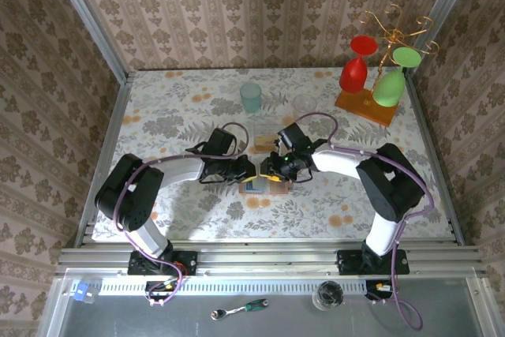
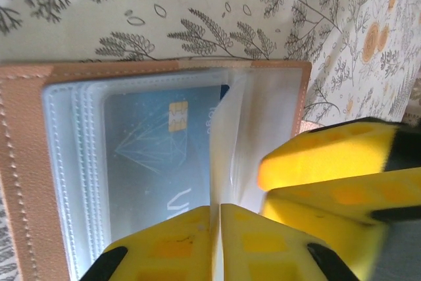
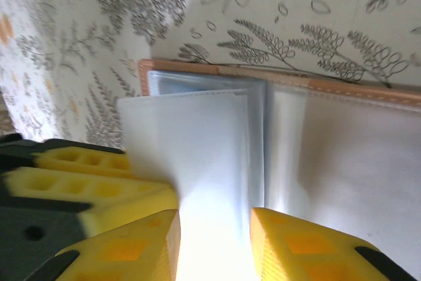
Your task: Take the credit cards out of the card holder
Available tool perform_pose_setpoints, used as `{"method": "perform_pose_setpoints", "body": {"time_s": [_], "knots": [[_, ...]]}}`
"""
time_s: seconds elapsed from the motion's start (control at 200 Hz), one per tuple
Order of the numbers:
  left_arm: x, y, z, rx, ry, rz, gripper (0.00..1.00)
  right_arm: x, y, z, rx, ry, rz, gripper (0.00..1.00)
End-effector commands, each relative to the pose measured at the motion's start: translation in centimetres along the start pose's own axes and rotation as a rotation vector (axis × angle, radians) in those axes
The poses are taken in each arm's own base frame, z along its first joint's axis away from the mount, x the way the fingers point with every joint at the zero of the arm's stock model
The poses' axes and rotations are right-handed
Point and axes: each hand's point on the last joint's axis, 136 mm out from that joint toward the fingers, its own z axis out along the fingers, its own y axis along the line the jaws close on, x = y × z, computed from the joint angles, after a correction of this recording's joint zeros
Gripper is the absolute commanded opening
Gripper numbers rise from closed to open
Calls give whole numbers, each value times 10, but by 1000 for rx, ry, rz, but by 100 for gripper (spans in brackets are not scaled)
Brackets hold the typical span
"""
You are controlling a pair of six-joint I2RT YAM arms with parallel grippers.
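The card holder (image 2: 26,162) lies open on the flowered table, tan leather edging around clear plastic sleeves. A blue credit card (image 2: 158,143) with a gold chip sits inside a sleeve. My left gripper (image 2: 216,210) is shut on one clear sleeve leaf (image 2: 227,129), which stands up from the holder. My right gripper (image 3: 214,218) is open, with a pale sleeve leaf (image 3: 197,143) lying between its yellow fingers. From above, both grippers (image 1: 252,170) (image 1: 274,170) meet tip to tip over the card holder (image 1: 264,188). The right gripper's fingers (image 2: 329,162) crowd in from the right in the left wrist view.
A small tan rectangle (image 1: 260,144) lies just behind the grippers. Farther back stand a teal cup (image 1: 251,97) and a clear glass (image 1: 304,104). A rack on an orange base (image 1: 364,106) holds a red glass and a green glass at the back right.
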Motion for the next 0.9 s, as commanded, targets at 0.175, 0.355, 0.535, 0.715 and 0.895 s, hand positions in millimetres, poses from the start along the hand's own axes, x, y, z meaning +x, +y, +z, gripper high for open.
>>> {"method": "perform_pose_setpoints", "body": {"time_s": [0.175,0.355,0.535,0.715,0.895], "knots": [[-1,-25,5,19,32,37,15,-15,-7,-38,16,-88,-16,34],[-1,-36,13,18,44,56,22,-16,-9,-46,10,-95,-17,35],[-2,-43,21,16,59,61,29,-15,-11,-50,6,-93,-10,35],[-3,-49,28,12,65,70,34,-15,-11,-53,0,-85,-13,37],[-4,-50,30,10,65,71,39,-15,-11,-55,0,-81,-20,37]]}}
